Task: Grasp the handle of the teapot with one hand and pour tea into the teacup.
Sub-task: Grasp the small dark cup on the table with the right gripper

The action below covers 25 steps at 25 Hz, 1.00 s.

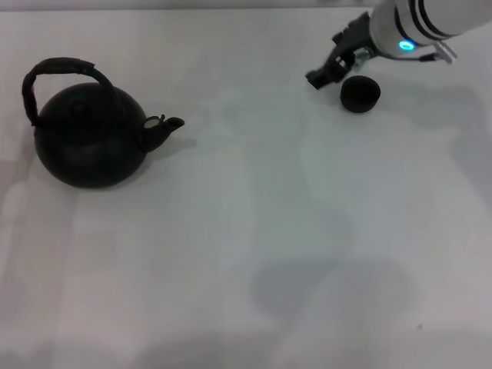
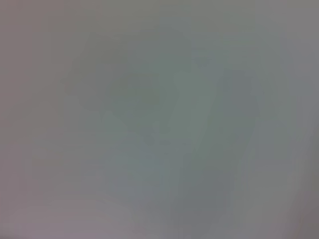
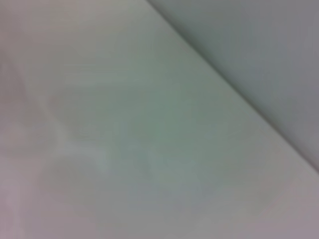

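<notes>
The matte black teapot [image 1: 88, 142] stands upright at the left of the white table [image 1: 269, 246] in the head view. Its short spout [image 1: 167, 127] points right. Its dark, rough hoop handle [image 1: 65, 67] arches over the lid, with nothing holding it. The small black teacup [image 1: 360, 94] stands at the far right. My right gripper [image 1: 323, 73] reaches in from the top right corner. It hovers just left of the teacup and holds nothing that I can see. My left gripper is out of view. The left wrist view shows only blank pale surface; the right also shows a diagonal table edge.
The table's far edge runs along the top of the head view. A wide stretch of bare white table lies between the teapot and the teacup. The right arm's white forearm [image 1: 430, 19] with a blue light hangs above the teacup's far side.
</notes>
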Each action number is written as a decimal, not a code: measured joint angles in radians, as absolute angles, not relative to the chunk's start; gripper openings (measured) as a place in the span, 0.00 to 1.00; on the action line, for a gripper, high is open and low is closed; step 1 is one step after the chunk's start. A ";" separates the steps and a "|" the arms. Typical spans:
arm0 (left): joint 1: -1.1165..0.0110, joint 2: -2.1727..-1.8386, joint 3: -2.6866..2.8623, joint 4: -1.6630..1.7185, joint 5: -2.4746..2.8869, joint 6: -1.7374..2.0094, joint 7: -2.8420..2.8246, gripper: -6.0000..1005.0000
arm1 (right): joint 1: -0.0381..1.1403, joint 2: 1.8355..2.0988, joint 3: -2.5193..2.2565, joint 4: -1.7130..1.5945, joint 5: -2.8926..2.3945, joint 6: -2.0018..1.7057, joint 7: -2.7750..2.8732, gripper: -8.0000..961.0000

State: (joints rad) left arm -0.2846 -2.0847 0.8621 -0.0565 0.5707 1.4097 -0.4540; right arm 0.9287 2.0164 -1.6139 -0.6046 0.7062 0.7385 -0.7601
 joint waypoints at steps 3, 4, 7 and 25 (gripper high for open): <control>-0.286 -2.085 0.862 -0.058 0.573 1.410 -0.454 0.83 | 0.920 2.017 -1.614 -0.594 0.695 0.745 -0.757 0.86; -0.287 -2.085 0.862 -0.058 0.575 1.410 -0.454 0.83 | 0.915 2.017 -1.615 -0.594 0.695 0.746 -0.757 0.86; -0.287 -2.085 0.862 -0.058 0.579 1.410 -0.454 0.83 | 0.903 2.017 -1.615 -0.593 0.694 0.747 -0.757 0.86; -0.287 -2.085 0.864 -0.068 0.589 1.417 -0.454 0.83 | 0.855 2.014 -1.616 -0.604 0.655 0.787 -0.738 0.85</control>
State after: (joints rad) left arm -0.2868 -2.0847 0.8637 -0.0676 0.5893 1.4173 -0.4540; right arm 0.8546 2.0138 -1.6160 -0.6038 0.6554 0.7870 -0.7376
